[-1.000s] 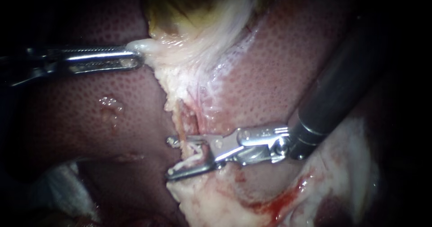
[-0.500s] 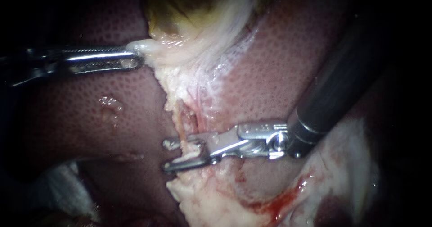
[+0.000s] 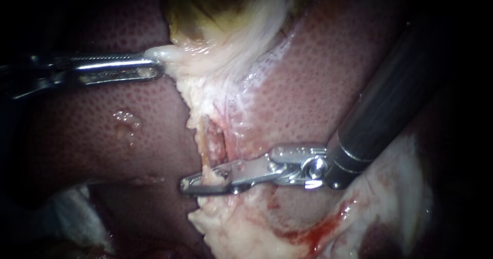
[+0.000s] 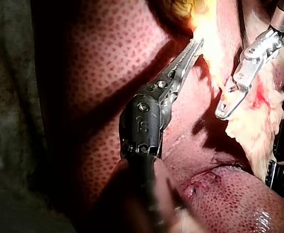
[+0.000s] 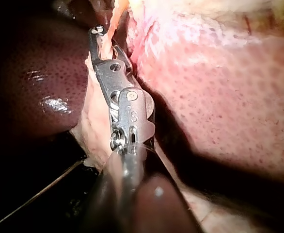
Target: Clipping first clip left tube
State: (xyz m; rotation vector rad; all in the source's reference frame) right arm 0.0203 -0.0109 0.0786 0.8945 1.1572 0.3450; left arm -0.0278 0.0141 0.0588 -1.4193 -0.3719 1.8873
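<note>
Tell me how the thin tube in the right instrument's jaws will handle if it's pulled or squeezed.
Probably floppy: the tube is a thin strand, apparently held straight by the left instrument gripping the gallbladder. Likely fragile: it looks far thinner than the right instrument shut on it. Possibly slippery: surrounding tissue glistens.
</note>
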